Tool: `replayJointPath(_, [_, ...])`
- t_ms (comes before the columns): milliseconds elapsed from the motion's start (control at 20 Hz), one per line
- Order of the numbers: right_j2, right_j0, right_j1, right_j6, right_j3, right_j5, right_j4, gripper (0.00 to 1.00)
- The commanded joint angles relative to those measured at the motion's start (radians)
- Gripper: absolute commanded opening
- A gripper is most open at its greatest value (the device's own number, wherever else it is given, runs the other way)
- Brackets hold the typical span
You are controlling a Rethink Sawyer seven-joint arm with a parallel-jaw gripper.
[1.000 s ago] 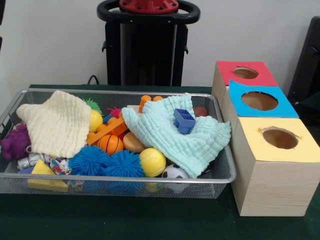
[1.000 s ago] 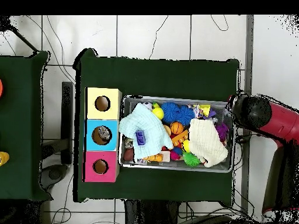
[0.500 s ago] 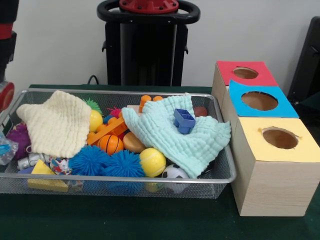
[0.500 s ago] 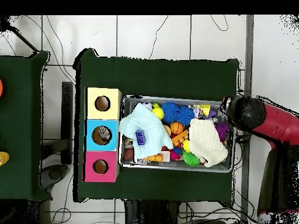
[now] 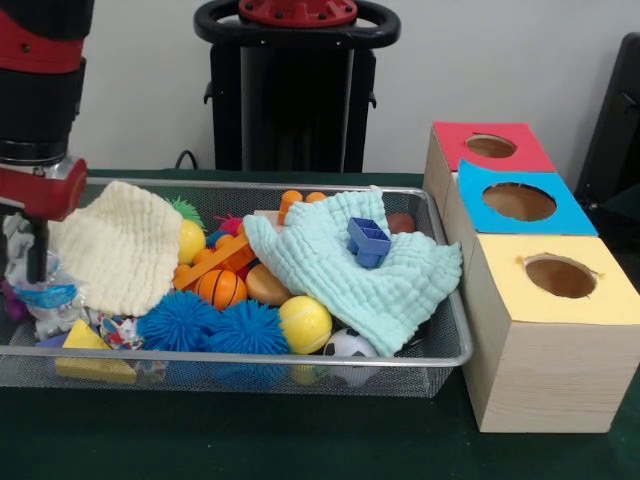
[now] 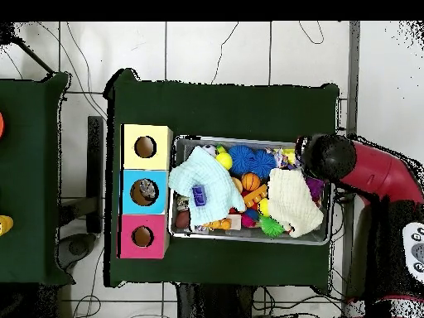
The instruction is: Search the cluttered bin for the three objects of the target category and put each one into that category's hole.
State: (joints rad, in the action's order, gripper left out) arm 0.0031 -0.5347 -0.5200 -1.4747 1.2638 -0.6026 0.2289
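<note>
A wire mesh bin (image 5: 300,357) holds a jumble of toys: a yellow ball (image 5: 305,324), a small basketball (image 5: 222,288), two blue spiky balls (image 5: 210,325) and a blue square plastic piece (image 5: 368,240) lying on a mint cloth (image 5: 350,265). A cream cloth (image 5: 115,245) covers the bin's left part. My gripper (image 5: 35,285) hangs over the bin's left end, beside the cream cloth, under the red and black arm (image 5: 40,90). Seen from overhead, the arm's round wrist (image 6: 330,156) hides the gripper over the bin's right end (image 6: 325,195).
Three wooden boxes stand right of the bin, each with a round hole: red top (image 5: 492,146), blue top (image 5: 520,201), yellow top (image 5: 560,277). From overhead something grey shows inside the blue box's hole (image 6: 145,190). A yellow wedge (image 5: 90,355) lies at the bin's front left.
The arm has swung in from the side and now stands over the bin's end, with the gripper hanging beside the cream cloth. It now hides the purple toy. Nothing in the bin has shifted.
</note>
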Motion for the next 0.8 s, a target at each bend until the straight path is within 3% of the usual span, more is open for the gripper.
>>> replayJointPath(50, [-0.014, 0.046, -0.045, -0.178, 0.12, -0.139, -0.05, 0.0])
replayJointPath(800, [-0.092, 0.143, -0.133, -0.221, 0.166, -0.209, -0.117, 0.0])
